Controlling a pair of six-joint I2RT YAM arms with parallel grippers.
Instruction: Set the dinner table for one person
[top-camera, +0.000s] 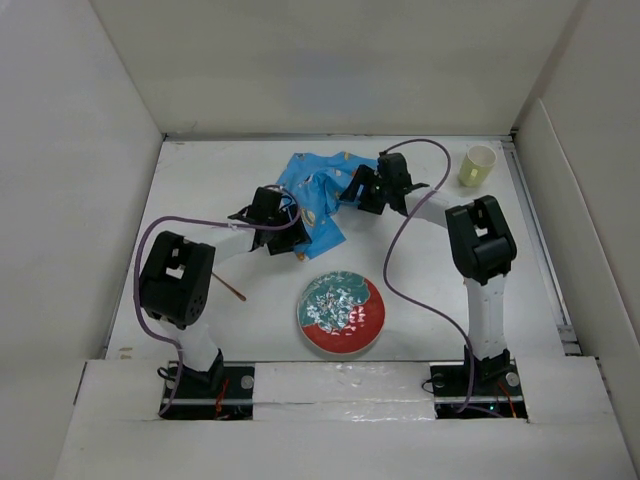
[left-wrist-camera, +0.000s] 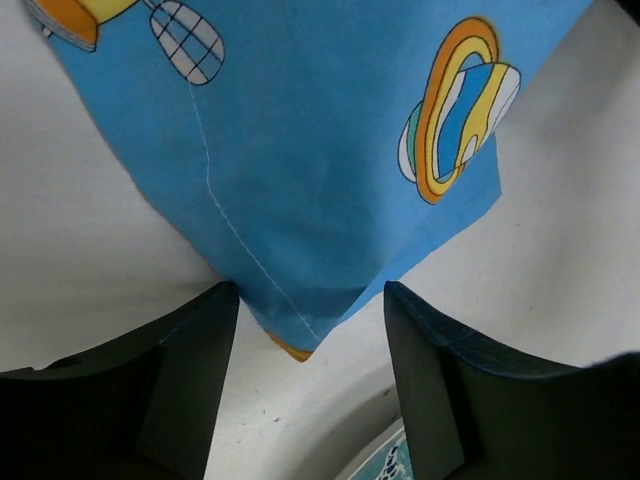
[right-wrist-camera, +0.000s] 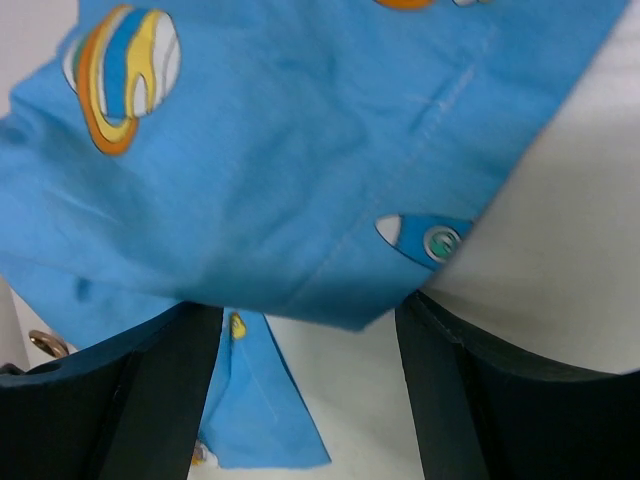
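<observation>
Poised with left tool (left-wrist-camera: 310, 305) and right tool (right-wrist-camera: 308, 320) both spread wide and empty, each astride a hemmed corner of the soft, light, limp placemat (top-camera: 315, 195) crumpled on the far middle of the worktop (top-camera: 480, 290); probably best pinched there and drawn flat.

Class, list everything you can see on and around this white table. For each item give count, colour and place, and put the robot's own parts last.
dinner table: one, white, under everything else
placemat: one, blue with cartoon print, crumpled, mid-table towards the far side
plate: one, red with a teal and white centre, near edge, middle
cup: one, pale yellow, far right corner
thin stick: one, reddish brown, beside the left arm; too small to identify
cables: two, purple, one looped along each arm
left arm: one, black and white, near left; jaws open either side of a placemat corner
right arm: one, black and white, near right; jaws open either side of the placemat's right-hand corner
</observation>
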